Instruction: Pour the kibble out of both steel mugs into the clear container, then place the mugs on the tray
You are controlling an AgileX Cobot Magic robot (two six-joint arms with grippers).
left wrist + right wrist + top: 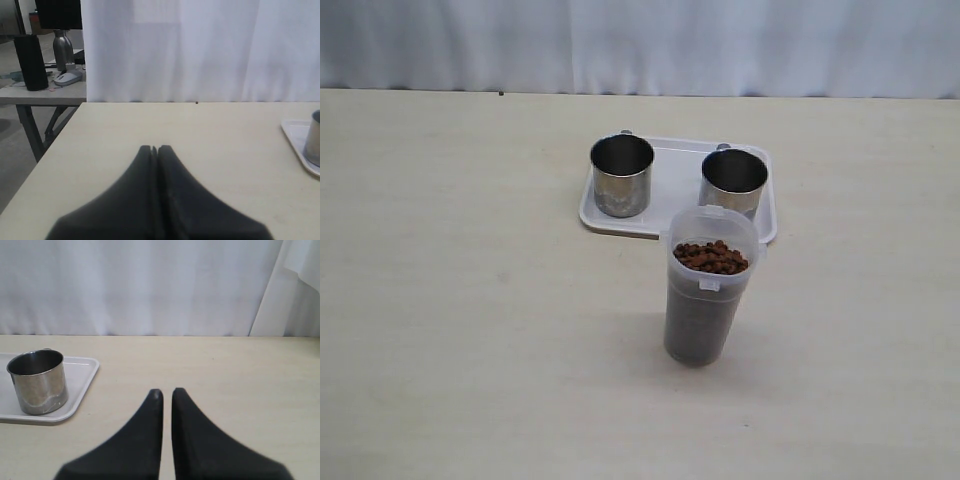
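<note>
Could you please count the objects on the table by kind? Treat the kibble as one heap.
steel mugs: 2
clear container: 1
tray: 1
kibble heap: 1
Total: 5

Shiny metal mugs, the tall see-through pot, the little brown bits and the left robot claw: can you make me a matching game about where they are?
Things:
1. small reddish-brown kibble pellets
2. tall clear plastic container
3. two shiny stainless-steel mugs
4. left gripper

Places or states:
A. shut, holding nothing
B. standing upright on the flat white plastic tray
C. heaped inside the container
D. standing on the beige table, off the tray

Pairs: 1-C, 2-D, 3-B, 4-A
</note>
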